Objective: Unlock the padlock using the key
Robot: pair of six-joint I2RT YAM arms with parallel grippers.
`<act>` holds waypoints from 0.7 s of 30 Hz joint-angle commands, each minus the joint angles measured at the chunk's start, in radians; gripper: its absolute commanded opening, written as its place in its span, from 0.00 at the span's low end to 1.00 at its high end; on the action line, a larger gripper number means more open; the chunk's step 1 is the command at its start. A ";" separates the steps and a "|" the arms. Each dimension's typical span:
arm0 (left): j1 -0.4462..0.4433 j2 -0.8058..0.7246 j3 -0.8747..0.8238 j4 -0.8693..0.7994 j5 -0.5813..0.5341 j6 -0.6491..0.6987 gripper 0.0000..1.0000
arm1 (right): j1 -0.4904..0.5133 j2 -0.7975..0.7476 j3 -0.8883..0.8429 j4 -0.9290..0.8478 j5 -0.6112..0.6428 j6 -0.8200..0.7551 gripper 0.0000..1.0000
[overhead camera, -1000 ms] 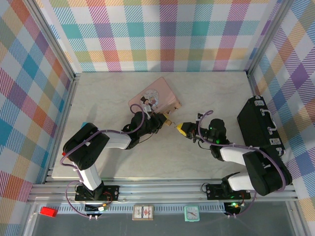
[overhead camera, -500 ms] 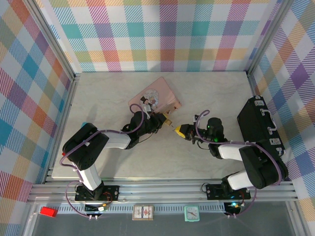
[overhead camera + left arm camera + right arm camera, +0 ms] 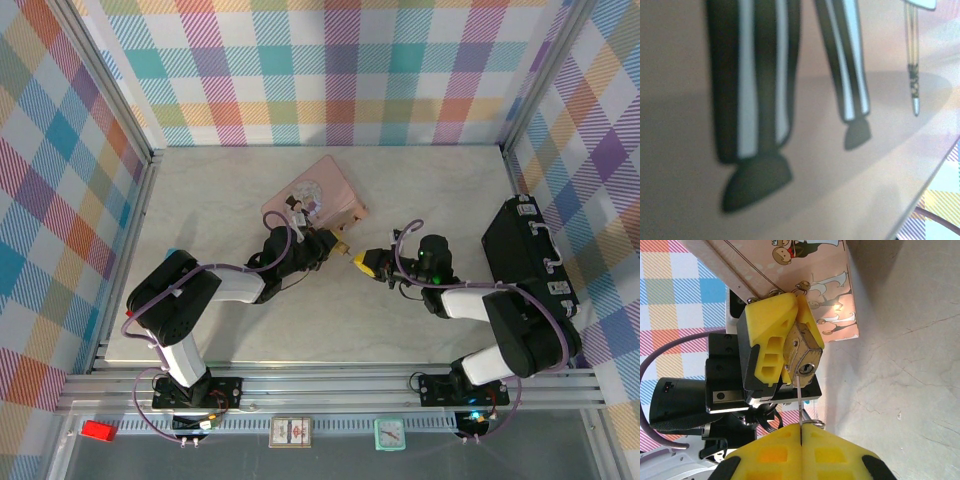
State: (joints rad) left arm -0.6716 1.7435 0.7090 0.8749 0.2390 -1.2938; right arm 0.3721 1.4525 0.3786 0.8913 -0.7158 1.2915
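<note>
The small brass padlock (image 3: 804, 351) is clamped between the yellow fingers (image 3: 767, 337) of my left gripper (image 3: 337, 243), keyhole end facing my right gripper. My right gripper (image 3: 801, 428) is shut on the key (image 3: 799, 400). Its thin shaft sticks straight out toward the padlock. The key's tip meets the padlock's end face just left of the keyhole (image 3: 808, 369); I cannot tell if it has entered. In the top view the padlock (image 3: 343, 243) and right gripper (image 3: 366, 262) sit a short gap apart at mid-table.
The pink tin box (image 3: 315, 203) lies right behind the left gripper, and its printed side (image 3: 840, 165) is very close to the left wrist camera. A black case (image 3: 530, 262) lies along the right wall. Bare table stretches in front of both grippers.
My right gripper has crept left toward the padlock with the key. The left gripper and padlock have stayed where they were.
</note>
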 commanded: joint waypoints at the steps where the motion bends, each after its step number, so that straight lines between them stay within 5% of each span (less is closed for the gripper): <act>1: 0.001 -0.012 -0.016 0.068 0.105 -0.131 0.05 | -0.004 0.018 0.026 0.000 -0.006 -0.037 0.00; 21: 0.001 -0.014 -0.019 0.074 0.114 -0.130 0.05 | -0.013 0.044 0.026 0.045 -0.013 -0.029 0.00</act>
State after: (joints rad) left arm -0.6704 1.7435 0.7017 0.8921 0.2462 -1.2942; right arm 0.3668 1.4807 0.3862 0.8944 -0.7166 1.2705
